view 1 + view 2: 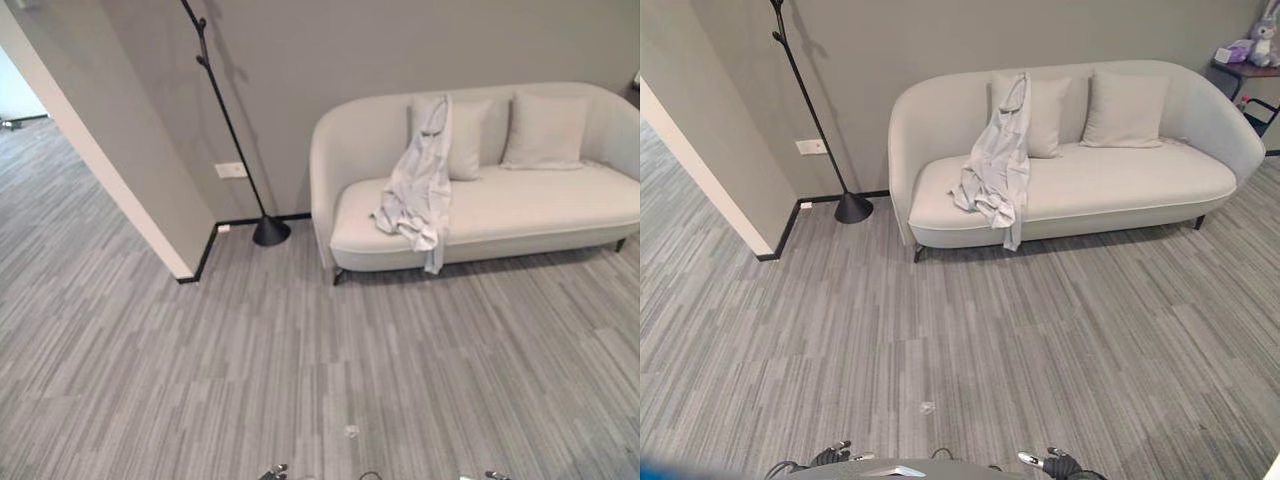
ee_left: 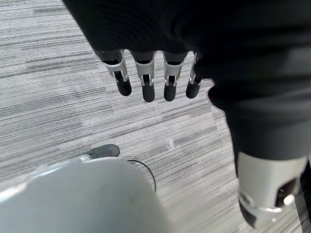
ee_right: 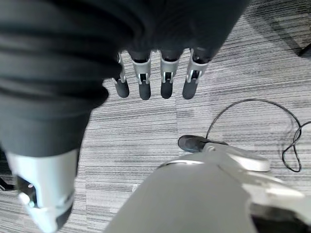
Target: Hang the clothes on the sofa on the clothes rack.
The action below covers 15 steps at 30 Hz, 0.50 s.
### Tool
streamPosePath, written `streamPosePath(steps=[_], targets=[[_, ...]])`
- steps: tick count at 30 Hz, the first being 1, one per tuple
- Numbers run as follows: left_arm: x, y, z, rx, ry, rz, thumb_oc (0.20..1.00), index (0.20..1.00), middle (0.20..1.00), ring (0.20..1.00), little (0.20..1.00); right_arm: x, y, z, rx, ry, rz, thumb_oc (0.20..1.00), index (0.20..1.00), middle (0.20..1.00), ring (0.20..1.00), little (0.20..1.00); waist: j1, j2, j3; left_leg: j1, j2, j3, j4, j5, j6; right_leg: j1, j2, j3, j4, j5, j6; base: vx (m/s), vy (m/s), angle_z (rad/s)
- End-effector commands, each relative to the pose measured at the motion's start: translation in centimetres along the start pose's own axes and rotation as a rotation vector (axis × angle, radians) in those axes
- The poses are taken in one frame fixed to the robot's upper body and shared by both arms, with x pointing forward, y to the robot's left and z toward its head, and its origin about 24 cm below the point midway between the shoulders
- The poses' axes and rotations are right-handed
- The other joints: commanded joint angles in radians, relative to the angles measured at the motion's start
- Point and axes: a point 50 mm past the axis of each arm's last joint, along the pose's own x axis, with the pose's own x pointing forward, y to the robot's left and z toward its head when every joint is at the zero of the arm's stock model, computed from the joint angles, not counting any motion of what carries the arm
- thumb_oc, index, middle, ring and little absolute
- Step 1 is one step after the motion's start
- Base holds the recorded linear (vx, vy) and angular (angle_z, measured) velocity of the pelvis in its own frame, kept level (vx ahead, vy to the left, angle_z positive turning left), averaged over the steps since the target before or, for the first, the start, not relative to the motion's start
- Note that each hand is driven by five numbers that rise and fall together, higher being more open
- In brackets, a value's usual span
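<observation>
From the head views, a pale garment (image 1: 998,170) is seen draped over the sofa (image 1: 1120,185) back and seat near its left end; the clothes rack (image 1: 228,125) stands beside. In the wrist views, left hand (image 2: 146,73) and right hand (image 3: 155,73) are shown straight-fingered, holding nothing.

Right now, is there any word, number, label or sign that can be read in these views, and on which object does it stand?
None can be read.
The white wall plate beside the clothes rack: blank, no print can be seen.
The garment on the sofa: no label or print is visible.
The purple items on the side table by the sofa's end: too small to tell any print.
</observation>
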Motion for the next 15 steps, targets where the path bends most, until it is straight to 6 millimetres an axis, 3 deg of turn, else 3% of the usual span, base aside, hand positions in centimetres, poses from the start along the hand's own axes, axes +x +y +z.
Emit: streamPosePath(steps=[1, 15], targets=[[0.38, 1.60, 2.34, 0.023, -0.063, 0.048, 1.000, 1.000, 1.000, 1.000, 1.000, 0.40, 0.48, 2.17, 0.002, -0.062, 0.006, 1.000, 1.000, 1.000, 1.000, 1.000, 0.001, -0.073, -0.001, 0.005, -0.005, 0.028, 0.002, -0.011, -0.030, 0.041, -0.096, -0.018, 0.015, -0.002, 0.099, 0.00, 0.000, 0.00], [0.33, 1.45, 1.80, 0.007, -0.042, 0.028, 1.000, 1.000, 1.000, 1.000, 1.000, 0.36, 0.24, 2.10, 0.047, -0.065, 0.006, 1.000, 1.000, 1.000, 1.000, 1.000, -0.007, -0.072, 0.000, -0.010, -0.019, 0.034, 0.002, -0.014, -0.022, 0.023, -0.112, -0.007, 0.015, 0.013, 0.110, -0.01, 0.025, -0.01]])
